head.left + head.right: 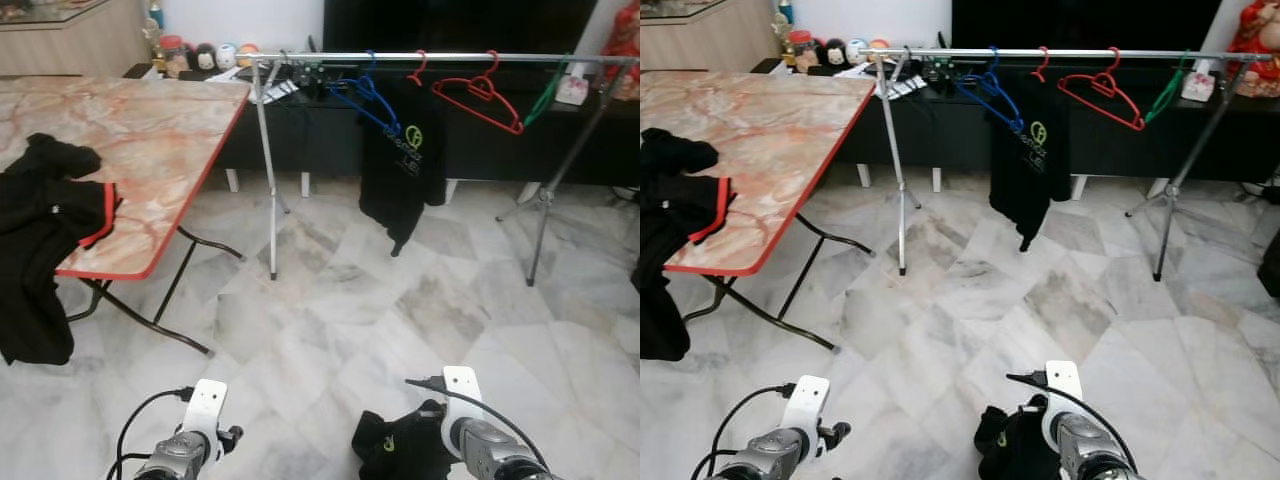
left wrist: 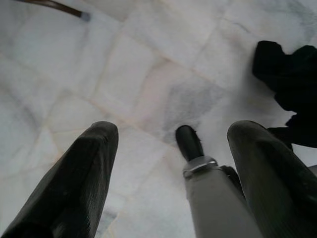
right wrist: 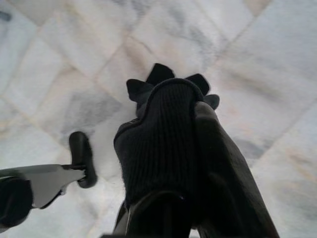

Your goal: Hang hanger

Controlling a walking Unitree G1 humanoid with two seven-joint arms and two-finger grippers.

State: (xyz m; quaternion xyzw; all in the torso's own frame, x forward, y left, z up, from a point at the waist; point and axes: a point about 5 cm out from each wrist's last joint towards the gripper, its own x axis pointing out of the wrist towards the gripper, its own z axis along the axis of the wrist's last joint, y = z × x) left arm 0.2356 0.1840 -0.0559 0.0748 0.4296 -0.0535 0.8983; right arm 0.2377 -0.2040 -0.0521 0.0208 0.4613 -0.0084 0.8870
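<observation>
Marble floor ahead: the clothes rail point(image 1: 440, 57) runs crosswise, well ahead of you. Your right gripper point(image 3: 168, 198), pinching a black garment point(image 3: 163, 144), is nearer its free span; left gripper point(image 2: 173, 163) fingers are spread, empty.

A marble floor point(image 1: 400, 300) of pale grey-veined tiles fills the centre and lower part of the frame. On it, at the left, stand the dark legs of a folding table point(image 1: 150, 120), whose top is pinkish marble-patterned with a red edge. Black clothes point(image 1: 45, 230) with a red trim lie on the table's left end and hang over its near edge. At upper centre and right the legs of a metal rack point(image 1: 270, 180) rest on the floor, just beside the table's far right corner.
</observation>
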